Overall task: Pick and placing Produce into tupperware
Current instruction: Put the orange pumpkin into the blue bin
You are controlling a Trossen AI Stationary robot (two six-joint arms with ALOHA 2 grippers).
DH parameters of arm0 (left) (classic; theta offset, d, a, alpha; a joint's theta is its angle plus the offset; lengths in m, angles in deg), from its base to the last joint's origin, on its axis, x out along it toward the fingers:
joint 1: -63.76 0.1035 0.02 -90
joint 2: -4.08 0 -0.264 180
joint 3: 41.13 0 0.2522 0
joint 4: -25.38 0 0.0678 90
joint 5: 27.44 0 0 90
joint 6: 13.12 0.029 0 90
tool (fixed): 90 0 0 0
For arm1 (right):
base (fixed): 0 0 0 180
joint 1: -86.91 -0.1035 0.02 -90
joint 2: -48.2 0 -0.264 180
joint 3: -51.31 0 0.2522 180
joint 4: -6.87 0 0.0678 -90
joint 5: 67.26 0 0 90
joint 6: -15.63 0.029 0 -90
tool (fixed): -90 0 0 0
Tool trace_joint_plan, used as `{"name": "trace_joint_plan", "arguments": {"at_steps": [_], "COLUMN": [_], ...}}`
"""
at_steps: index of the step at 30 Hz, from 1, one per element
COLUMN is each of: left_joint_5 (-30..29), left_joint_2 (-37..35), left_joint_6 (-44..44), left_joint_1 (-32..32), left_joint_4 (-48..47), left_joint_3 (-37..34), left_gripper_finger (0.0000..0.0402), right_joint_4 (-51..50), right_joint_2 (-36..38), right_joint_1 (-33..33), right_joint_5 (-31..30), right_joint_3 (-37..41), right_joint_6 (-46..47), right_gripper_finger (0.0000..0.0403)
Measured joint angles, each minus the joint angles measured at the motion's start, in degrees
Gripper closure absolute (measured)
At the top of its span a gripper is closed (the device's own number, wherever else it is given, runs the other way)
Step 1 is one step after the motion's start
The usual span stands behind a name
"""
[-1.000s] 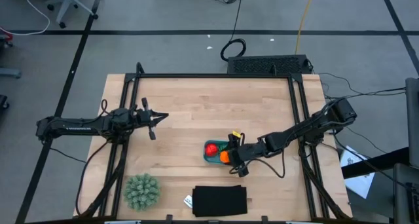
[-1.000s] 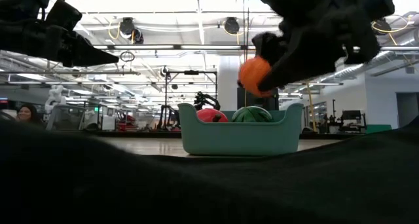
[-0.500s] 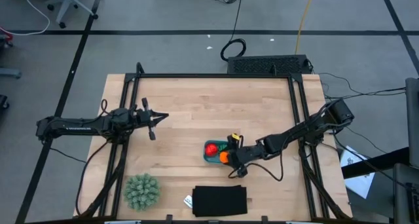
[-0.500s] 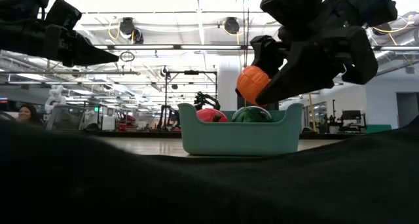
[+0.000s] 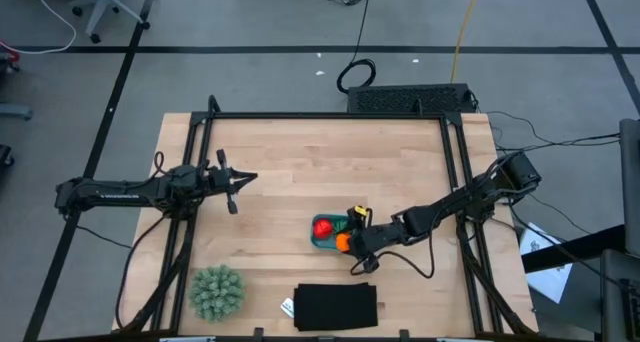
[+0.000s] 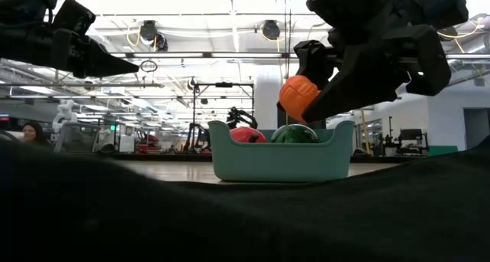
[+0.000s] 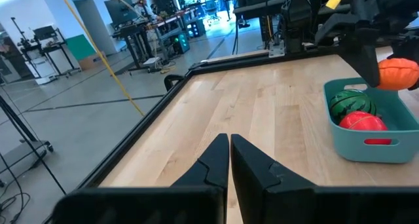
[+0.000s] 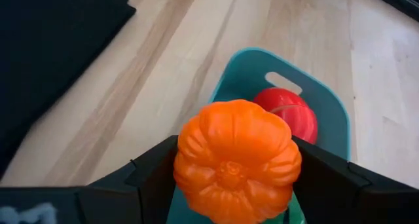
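While the right tool [image 8: 232,178] is clenched on the orange piece [image 8: 234,157], it hangs just above the near end of the teal tub [image 6: 282,161], clear of the rim. Inside the tub already lie the red piece [image 7: 362,121] and the dark green striped piece [image 7: 351,104], so the last placement looks to be in hand. Next, I judge, the piece needs lowering into the free space beside those two before the fingers part. Well apart across the desk [image 5: 300,162], the left tool [image 5: 236,184] waits raised, its fingers pressed together and holding nothing.
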Motion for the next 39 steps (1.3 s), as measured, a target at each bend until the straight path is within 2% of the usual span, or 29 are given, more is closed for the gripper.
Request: {"name": "trace_joint_plan", "arguments": {"at_steps": [16,20,30,39], "left_joint_5": [0.00,-0.02,-0.02,0.00], "left_joint_2": [0.00,-0.02,0.00,-0.02], "left_joint_6": [0.00,0.00,0.00,0.00], "left_joint_1": [0.00,0.00,0.00,-0.02], "left_joint_4": [0.04,0.07,0.00,-0.28], "left_joint_3": [0.00,0.00,0.00,0.00], "left_gripper_finger": [0.0380,0.0380,0.0380,0.0380], "right_joint_4": [6.98,7.42,6.09,6.25], "right_joint_2": [0.00,-1.74,-8.76,-9.70], "right_joint_1": [0.88,1.51,2.05,2.05], "right_joint_5": [1.41,1.42,1.28,0.99], "right_joint_3": [0.00,-0.07,-6.39,-6.45], "right_joint_6": [0.62,1.17,1.08,1.25], "right_gripper_finger": [0.0154,0.0154,0.0154,0.0154]}}
